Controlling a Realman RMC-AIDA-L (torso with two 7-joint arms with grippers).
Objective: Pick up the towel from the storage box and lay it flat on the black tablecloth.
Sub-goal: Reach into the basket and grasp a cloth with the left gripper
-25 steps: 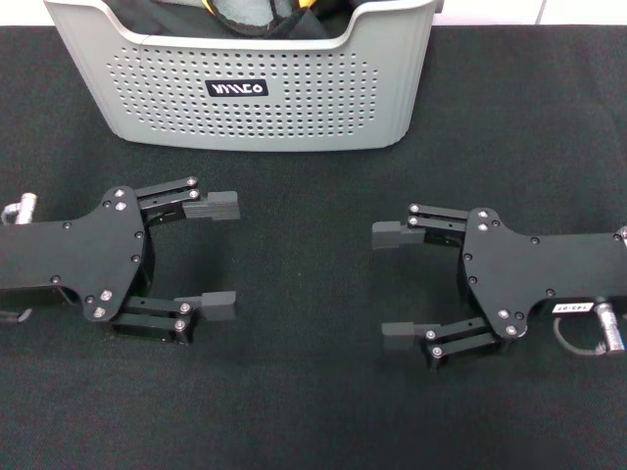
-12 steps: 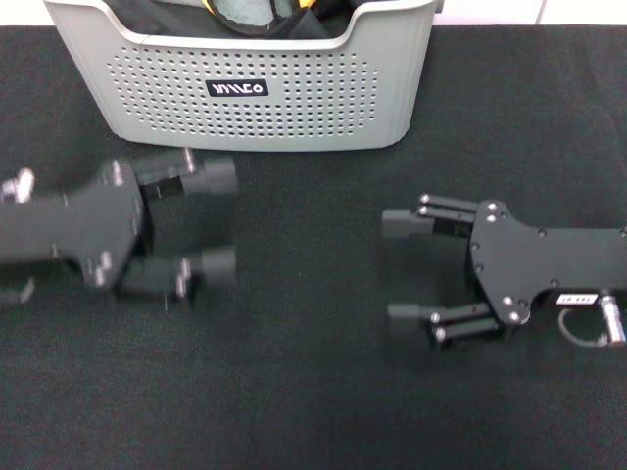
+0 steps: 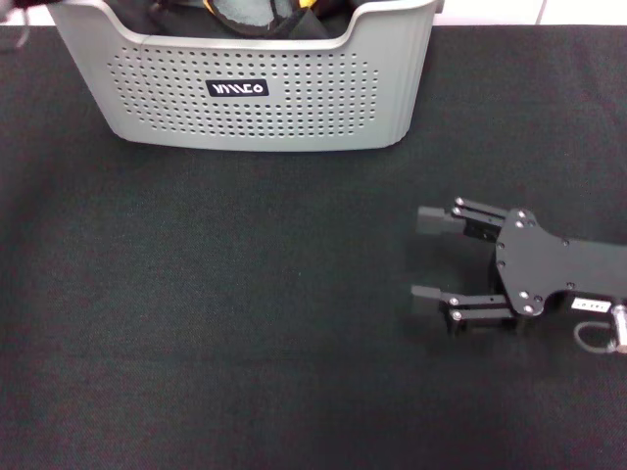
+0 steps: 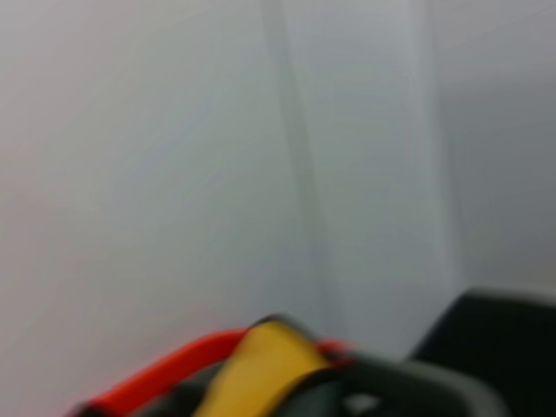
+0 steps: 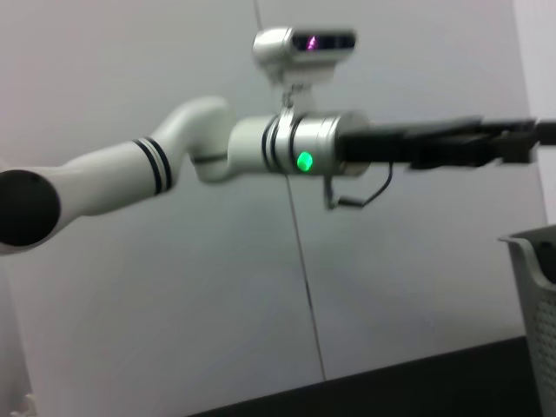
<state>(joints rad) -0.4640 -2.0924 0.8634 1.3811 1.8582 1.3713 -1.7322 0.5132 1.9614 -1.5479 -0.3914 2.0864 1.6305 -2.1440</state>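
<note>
The storage box (image 3: 255, 127) stands at the far middle of the black tablecloth (image 3: 245, 333). The towel (image 3: 250, 10) lies bundled inside it, with gray fleece, a black border and yellow bits showing above the rim. My right gripper (image 3: 431, 255) rests low over the tablecloth at the right, open and empty, pointing left. My left gripper is out of the head view. It shows in the right wrist view (image 5: 512, 139), raised high and reaching toward the box rim (image 5: 534, 261). The left wrist view shows a blurred yellow fold (image 4: 261, 365), a red rim and dark fabric against a wall.
Black fabric (image 3: 323, 24) also lies in the box beside the towel. A white wall stands behind the table. The tablecloth stretches wide in front of the box and to both sides.
My left gripper has risen from above the tablecloth at the left and left the head view, heading up toward the box. My right gripper has drawn back to the right.
</note>
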